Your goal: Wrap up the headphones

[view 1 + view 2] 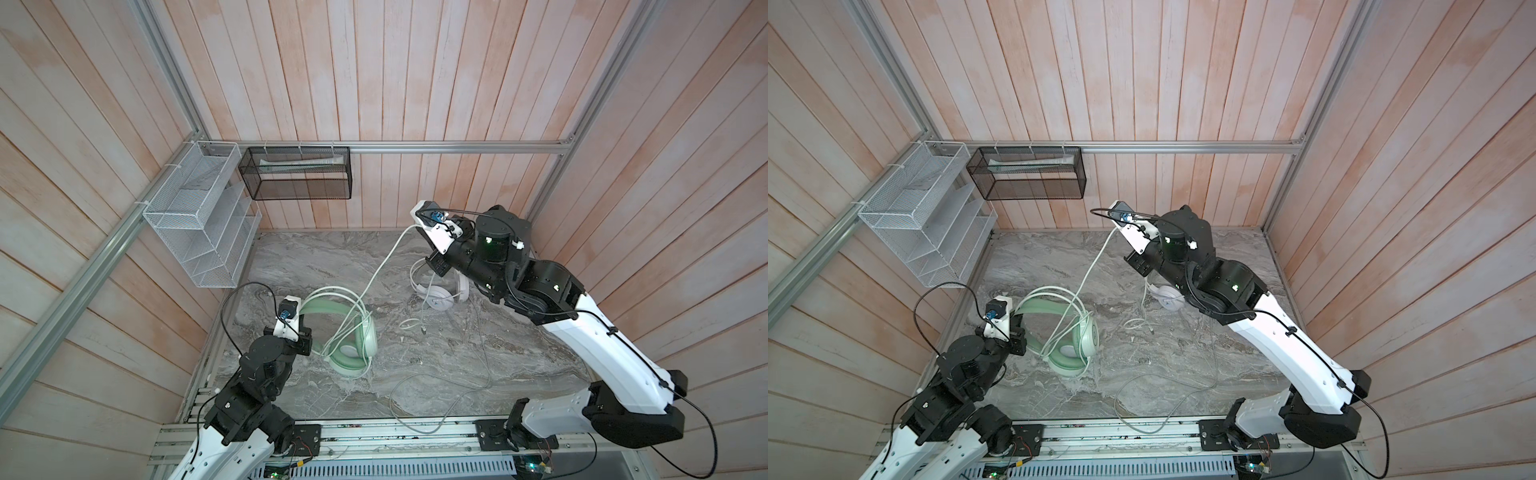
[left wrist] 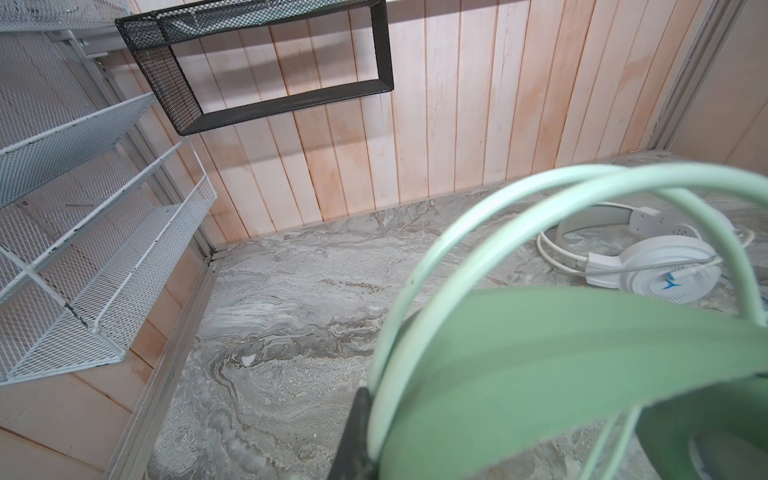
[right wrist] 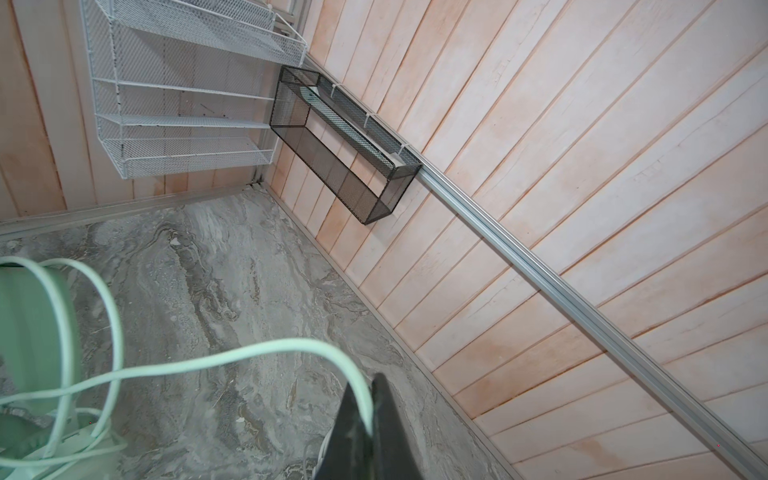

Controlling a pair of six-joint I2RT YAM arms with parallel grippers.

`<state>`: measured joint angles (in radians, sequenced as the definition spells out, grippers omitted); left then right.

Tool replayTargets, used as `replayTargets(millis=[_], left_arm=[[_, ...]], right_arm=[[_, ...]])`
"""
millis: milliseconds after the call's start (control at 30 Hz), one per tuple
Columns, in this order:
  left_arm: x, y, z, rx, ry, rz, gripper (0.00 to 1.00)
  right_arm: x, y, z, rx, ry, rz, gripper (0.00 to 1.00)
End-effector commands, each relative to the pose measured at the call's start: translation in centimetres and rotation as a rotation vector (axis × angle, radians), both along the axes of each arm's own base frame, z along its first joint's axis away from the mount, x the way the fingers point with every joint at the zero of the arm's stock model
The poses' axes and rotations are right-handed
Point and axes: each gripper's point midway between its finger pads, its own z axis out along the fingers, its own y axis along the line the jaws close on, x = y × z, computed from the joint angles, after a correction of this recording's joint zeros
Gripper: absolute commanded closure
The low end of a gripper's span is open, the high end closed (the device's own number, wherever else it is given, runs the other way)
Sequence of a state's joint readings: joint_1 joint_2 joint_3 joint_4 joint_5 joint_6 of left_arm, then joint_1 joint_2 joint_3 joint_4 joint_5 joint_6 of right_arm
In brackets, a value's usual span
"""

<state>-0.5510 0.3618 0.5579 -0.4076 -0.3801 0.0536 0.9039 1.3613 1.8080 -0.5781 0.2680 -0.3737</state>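
The mint-green headphones [image 1: 353,349] [image 1: 1075,345] stand tilted on the marble table, left of centre, with several loops of their cord draped over the cups. My left gripper [image 1: 304,322] [image 2: 374,409] is shut on their green headband [image 2: 540,353]; only one dark finger [image 2: 356,436] shows. My right gripper [image 1: 417,227] [image 3: 370,399] is raised near the back wall, shut on the mint-green cord [image 1: 382,266] [image 3: 249,353], which runs down to the green cups. The white headphones [image 1: 440,297] [image 2: 656,270] lie flat below my right arm, partly hidden by it.
A thin grey cable [image 1: 482,365] and a plug end [image 1: 422,330] trail over the table [image 1: 519,345] toward the front rail [image 1: 374,432]. A white wire rack [image 1: 199,232] hangs on the left wall. A black mesh basket [image 1: 297,174] hangs on the back wall.
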Motion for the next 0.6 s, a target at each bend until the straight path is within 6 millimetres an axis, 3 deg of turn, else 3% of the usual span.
replayTargets(millis=[0, 300, 567], left_arm=[[-1.1, -0.2, 5.1, -0.111, -0.126, -0.039, 1.00], [-2.1, -0.3, 8.4, -0.206, -0.188, -0.077, 1.00], [-2.0, 0.2, 9.7, -0.239, -0.188, -0.045, 1.00]], right_arm=[[1.2, -0.8, 1.2, 0.110, -0.002, -0.025, 1.00], [3.5, -2.9, -0.2, 0.166, 0.029, -0.112, 1.00], [3.6, -7.1, 2.2, 0.319, -0.033, -0.189, 1.00]])
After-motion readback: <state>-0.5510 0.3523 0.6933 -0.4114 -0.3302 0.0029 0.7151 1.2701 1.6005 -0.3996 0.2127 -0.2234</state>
